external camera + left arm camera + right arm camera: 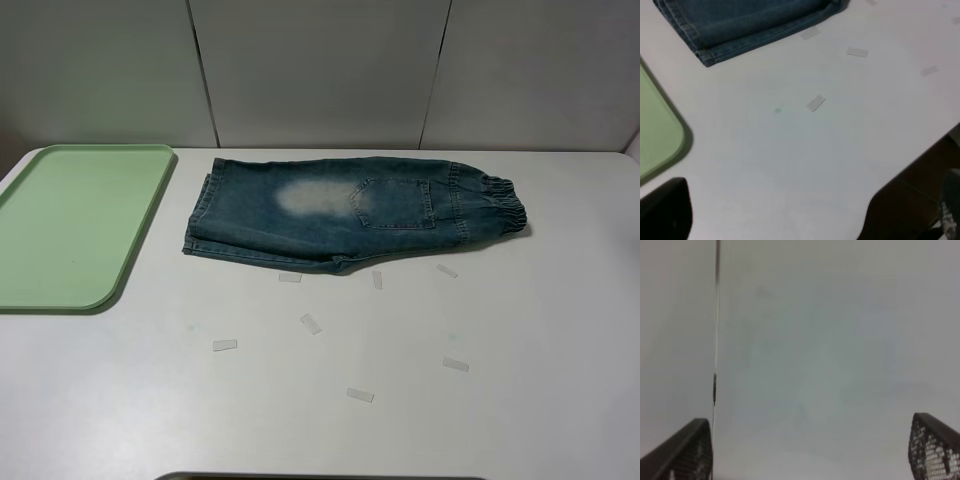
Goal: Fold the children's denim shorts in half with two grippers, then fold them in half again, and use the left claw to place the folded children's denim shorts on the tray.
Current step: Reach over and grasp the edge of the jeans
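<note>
The children's denim shorts (350,212) lie flat at the middle back of the white table (520,330). Their waistband points right and their leg hems left, with one pale patch and one pocket showing on top. The pale green tray (75,225) sits at the left with nothing on it. Neither arm shows in the exterior high view. In the left wrist view the left claw (807,215) is open above bare table, well short of the shorts' hem (710,40) and beside a tray corner (657,140). My right gripper (810,450) is open, facing a plain white surface.
Several small pale tape strips (310,323) are scattered on the table in front of the shorts. White wall panels (320,70) with dark seams stand behind the table. The table's front edge (900,175) shows in the left wrist view.
</note>
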You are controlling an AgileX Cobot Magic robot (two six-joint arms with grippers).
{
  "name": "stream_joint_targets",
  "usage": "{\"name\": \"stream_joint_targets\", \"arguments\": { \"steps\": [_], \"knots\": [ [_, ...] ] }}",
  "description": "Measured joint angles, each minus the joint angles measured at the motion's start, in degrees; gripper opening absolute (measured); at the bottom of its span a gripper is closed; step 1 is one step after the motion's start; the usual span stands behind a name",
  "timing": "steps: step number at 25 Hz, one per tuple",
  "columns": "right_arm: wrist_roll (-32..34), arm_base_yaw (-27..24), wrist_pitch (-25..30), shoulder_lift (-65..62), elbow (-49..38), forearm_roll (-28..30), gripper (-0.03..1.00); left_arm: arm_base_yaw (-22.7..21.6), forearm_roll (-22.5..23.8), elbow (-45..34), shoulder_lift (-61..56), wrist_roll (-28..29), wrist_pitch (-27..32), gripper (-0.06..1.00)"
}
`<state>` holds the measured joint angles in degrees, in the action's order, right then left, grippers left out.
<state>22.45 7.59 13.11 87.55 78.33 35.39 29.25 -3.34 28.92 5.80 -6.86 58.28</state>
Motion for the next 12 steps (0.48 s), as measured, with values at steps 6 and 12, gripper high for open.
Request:
{"name": "stream_joint_targets", "arguments": {
  "steps": [6,12],
  "knots": [
    [0.00,0.00,0.00,0.00,0.00,-0.10,0.60,-2.50,0.00,0.00,-0.04,0.00,0.00,0.98],
    [0.00,0.00,0.00,0.00,0.00,-0.12,0.60,-6.89,-0.05,0.00,-3.96,0.00,-0.05,0.98]
  ]
}}
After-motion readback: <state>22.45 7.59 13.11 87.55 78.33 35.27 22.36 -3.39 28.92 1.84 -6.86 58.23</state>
